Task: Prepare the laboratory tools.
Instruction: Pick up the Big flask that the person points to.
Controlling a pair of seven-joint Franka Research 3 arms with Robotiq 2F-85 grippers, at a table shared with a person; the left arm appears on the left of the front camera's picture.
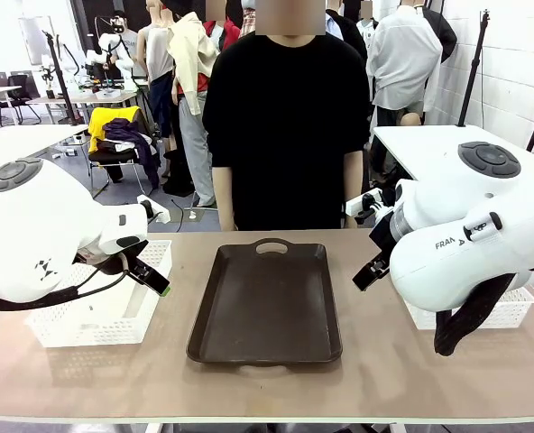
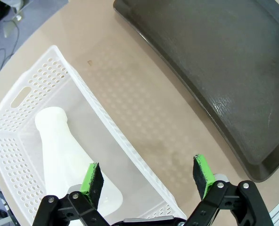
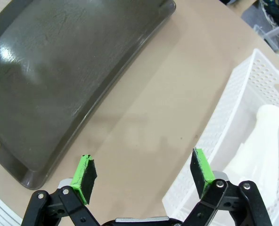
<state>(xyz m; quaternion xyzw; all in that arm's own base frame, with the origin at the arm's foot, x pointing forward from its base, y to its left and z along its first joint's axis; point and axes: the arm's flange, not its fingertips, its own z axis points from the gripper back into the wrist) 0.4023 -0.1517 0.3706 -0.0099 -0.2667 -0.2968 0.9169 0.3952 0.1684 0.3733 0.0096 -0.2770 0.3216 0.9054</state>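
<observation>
Left wrist view, tool: the left tool (image 2: pixel 147 174) has its jaws spread wide and holds nothing.
Left wrist view, task's thing: the left flask (image 2: pixel 64 150), frosted white, lies on its side in the left basket (image 2: pixel 31 89), with its neck pointing away from the tool and its wide base nearest the tool. One green pad stands over that base, apart from it. The other pad stands over the bare tabletop (image 2: pixel 144 113) between the basket and the tray (image 2: pixel 215 61).
Right wrist view, tool: the right tool (image 3: pixel 142 172) is likewise fully open and empty.
Right wrist view, task's thing: the right flask (image 3: pixel 259 141) lies on its side in the right basket (image 3: pixel 238 94), off to one side of the tool, with one pad near the basket wall. The other pad is over the bare tabletop beside the tray.
Front view, surface: a tan tabletop carries the dark brown tray at its middle, handle toward the far edge, with a white mesh basket on each side.
Front view, arms: the left arm (image 1: pixel 41 234) hangs over the left basket, and the right arm (image 1: pixel 474 225) hangs beside the right one.
Front view, room: a person (image 1: pixel 285 117) in a black shirt stands at the far edge of the tabletop. Behind are other tables, a chair draped with a yellow garment, and a white wall.
</observation>
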